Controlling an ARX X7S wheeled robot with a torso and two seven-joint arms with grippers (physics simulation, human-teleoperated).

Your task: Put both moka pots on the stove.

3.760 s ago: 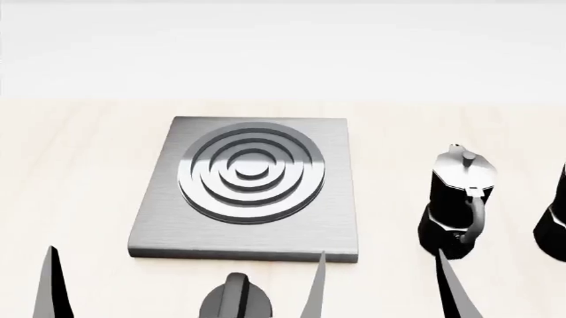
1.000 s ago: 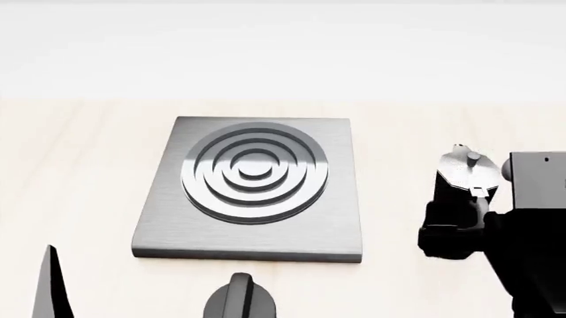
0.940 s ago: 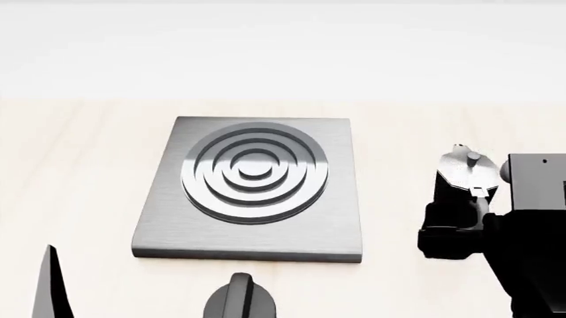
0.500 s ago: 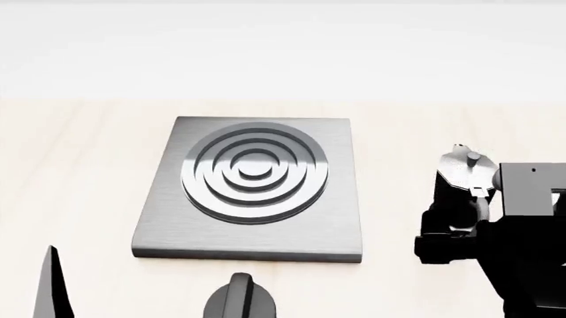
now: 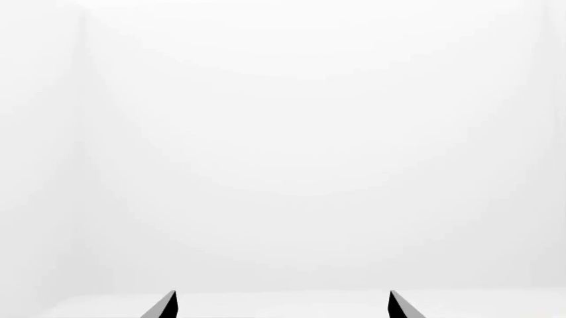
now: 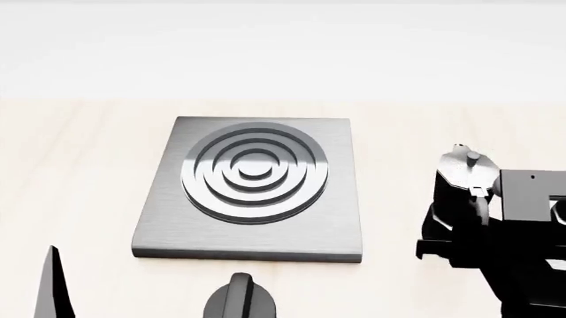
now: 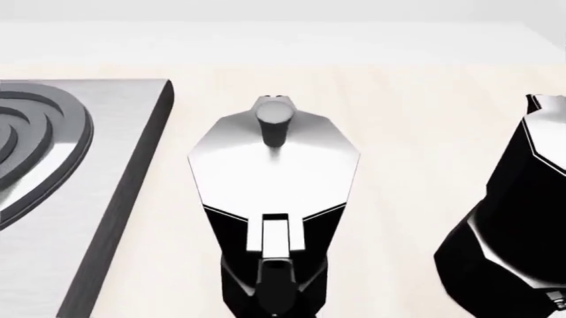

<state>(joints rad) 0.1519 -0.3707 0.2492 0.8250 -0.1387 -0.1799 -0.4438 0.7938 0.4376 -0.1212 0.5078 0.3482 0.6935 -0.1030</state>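
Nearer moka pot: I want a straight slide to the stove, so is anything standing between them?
Nothing visible. The nearer pot stands beside the stove with only bare table between. The second pot is on its far side, and the dial sits off that line.

The flat square grey metal stove (image 6: 252, 192) sits mid-surface (image 6: 79, 172); a black faceted moka pot (image 7: 272, 199) stands right of it, the second black moka pot (image 7: 513, 225) farther right, a round black dial knob (image 6: 238, 301) at the near edge.

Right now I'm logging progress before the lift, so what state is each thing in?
Near moka pot: upright, lid shut, on the table beside the stove, not on it.
Second moka pot: upright on the table, mostly cut off.
Stove: burner bare.
Dial knob: position unreadable.
Right pincer: at the near pot's handle; closure unclear.
Left pincer: open, holding nothing.
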